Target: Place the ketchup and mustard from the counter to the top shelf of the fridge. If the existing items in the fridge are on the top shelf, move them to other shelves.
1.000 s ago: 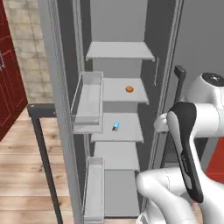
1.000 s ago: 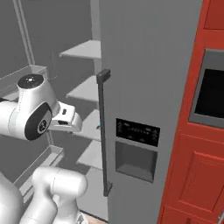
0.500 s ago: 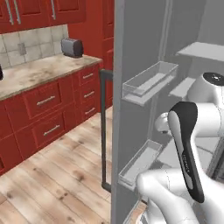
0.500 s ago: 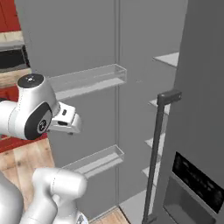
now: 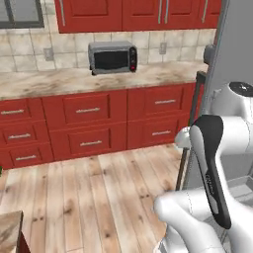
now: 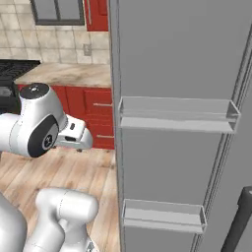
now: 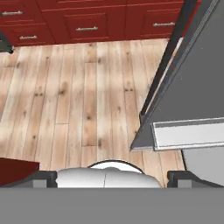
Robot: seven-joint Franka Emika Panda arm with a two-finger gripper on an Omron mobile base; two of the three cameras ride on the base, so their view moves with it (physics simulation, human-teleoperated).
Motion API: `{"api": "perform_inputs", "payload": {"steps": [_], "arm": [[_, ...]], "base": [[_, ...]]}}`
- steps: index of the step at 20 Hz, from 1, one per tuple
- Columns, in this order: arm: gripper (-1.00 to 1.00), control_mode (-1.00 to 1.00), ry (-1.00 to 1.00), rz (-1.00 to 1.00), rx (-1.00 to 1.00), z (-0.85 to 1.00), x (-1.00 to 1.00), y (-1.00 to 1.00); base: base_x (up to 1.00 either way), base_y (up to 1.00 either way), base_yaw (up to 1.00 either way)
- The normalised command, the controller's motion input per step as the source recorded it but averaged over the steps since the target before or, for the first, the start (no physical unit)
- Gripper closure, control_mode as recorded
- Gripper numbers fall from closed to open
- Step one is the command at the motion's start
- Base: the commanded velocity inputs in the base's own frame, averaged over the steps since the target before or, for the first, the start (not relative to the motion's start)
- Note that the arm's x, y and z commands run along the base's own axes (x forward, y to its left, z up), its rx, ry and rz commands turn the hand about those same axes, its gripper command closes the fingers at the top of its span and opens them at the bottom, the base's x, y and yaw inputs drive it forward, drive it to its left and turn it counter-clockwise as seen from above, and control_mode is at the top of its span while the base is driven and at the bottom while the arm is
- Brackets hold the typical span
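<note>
From the left base view we face the counter [image 5: 74,79], a marbled slab over red drawer fronts with silver handles, with a toaster oven [image 5: 112,57] standing on it against the tiled wall. We cannot pick out the ketchup or the mustard anywhere on the stretch of stone we see here, so their place is unknown to us for now. At the right edge stands the grey fridge door [image 5: 232,44] with its dark bar handle [image 5: 190,123], and our white arm rises in front of it. From the right base view the fridge door [image 6: 172,59] takes up most of the frame, open, with two see-through bins, the upper bin [image 6: 177,115] and the lower bin [image 6: 165,216], both looking bare; the shelves inside are out of sight, so we cannot say whether anything sits on the top one. In the hand view we look down on the wooden floor [image 7: 83,96], with the bottom corner of the fridge door [image 7: 183,87] at the right, and the gripper [image 7: 109,177] spread wide with nothing between its two tips. We judge that we are in transit toward the counter to find the bottles; next we need to bring them into view, then line up on one.
</note>
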Motion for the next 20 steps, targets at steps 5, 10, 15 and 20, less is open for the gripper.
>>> {"api": "perform_inputs", "payload": {"steps": [5, 10, 15, 20], "arm": [[-1.00, 1.00, 0.00, 0.00, 0.00, 0.00, 0.00, 0.00], [-1.00, 1.00, 0.00, 0.00, 0.00, 0.00, 0.00, 0.00], [-1.00, 1.00, 0.00, 0.00, 0.00, 0.00, 0.00, 0.00], [-1.00, 1.00, 0.00, 0.00, 0.00, 0.00, 0.00, 0.00]], "base": [[-0.01, 0.44, 0.91], [0.39, 0.82, 0.55], [1.00, 0.56, 0.03], [1.00, -0.01, -0.10]]}}
